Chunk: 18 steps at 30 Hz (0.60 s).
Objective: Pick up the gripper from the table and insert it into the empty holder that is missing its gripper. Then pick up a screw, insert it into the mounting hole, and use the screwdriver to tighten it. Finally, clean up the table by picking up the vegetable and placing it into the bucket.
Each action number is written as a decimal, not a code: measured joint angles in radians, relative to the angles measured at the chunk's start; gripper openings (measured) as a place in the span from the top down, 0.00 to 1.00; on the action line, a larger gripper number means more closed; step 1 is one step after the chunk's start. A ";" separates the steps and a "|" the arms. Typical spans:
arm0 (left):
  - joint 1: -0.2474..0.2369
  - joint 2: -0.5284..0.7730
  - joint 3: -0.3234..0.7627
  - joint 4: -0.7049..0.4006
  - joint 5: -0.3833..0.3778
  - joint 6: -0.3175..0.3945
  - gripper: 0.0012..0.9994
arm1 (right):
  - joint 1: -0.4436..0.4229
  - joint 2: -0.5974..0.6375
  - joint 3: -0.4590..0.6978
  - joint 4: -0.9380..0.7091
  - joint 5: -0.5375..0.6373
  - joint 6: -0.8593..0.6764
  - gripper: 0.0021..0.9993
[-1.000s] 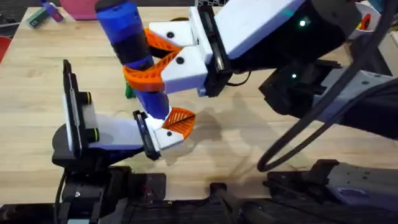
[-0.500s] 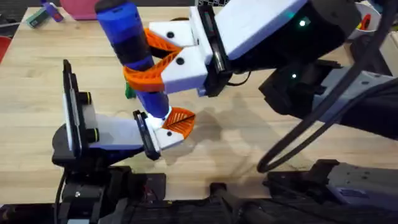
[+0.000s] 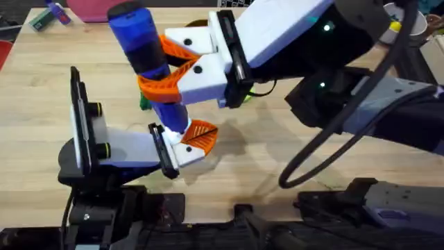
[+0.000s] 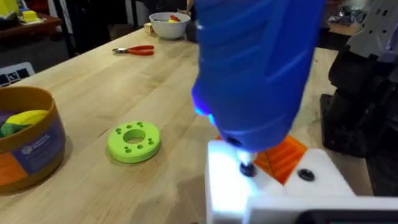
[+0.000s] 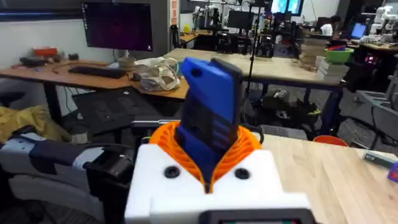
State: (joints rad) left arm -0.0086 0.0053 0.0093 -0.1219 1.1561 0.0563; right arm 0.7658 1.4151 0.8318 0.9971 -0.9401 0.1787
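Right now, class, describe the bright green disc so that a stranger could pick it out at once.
Start at the wooden table in the left wrist view. Beside the orange-brown bucket lies the green disc, flat on the wood. It is a bright lime ring with a wide centre hole and small holes around it, unlike the red-handled pliers farther back.

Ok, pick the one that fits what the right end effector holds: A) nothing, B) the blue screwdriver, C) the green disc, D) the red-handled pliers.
B: the right end effector has its orange pads clamped around the blue screwdriver, whose tip is down at the white holder.
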 joint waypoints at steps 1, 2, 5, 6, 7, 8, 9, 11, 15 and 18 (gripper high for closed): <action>0.000 0.000 0.000 0.000 0.000 0.000 0.99 | 0.000 0.000 0.000 0.001 0.000 0.000 0.98; 0.000 0.000 0.000 0.000 0.000 0.000 0.99 | 0.000 0.000 0.000 0.001 0.000 0.000 0.98; 0.000 0.000 0.000 0.000 0.000 0.000 0.99 | 0.000 0.002 0.000 0.002 -0.002 -0.002 0.98; 0.000 0.000 0.000 0.000 0.000 0.000 0.99 | 0.000 0.002 0.000 0.004 -0.005 -0.003 0.98; 0.000 0.000 0.000 0.000 0.000 0.000 0.99 | 0.000 0.003 0.000 0.005 -0.007 -0.004 0.98; 0.000 0.000 0.000 0.000 0.000 0.000 0.99 | 0.000 0.003 0.000 0.005 -0.008 -0.005 0.98; 0.000 0.000 0.000 0.000 0.000 0.000 0.99 | 0.000 0.003 0.000 0.006 -0.010 -0.007 0.98; 0.000 0.000 0.000 0.000 0.000 0.000 0.99 | 0.000 0.003 0.000 0.005 -0.012 -0.008 0.98; 0.000 0.000 0.000 0.000 0.000 0.000 0.99 | 0.000 0.003 0.000 0.005 -0.014 -0.008 0.98; 0.000 0.000 0.000 0.000 0.000 0.000 0.99 | 0.000 0.003 0.000 0.005 -0.018 -0.008 0.98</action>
State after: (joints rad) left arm -0.0086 0.0055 0.0093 -0.1219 1.1561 0.0563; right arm 0.7658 1.4178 0.8318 1.0023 -0.9584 0.1707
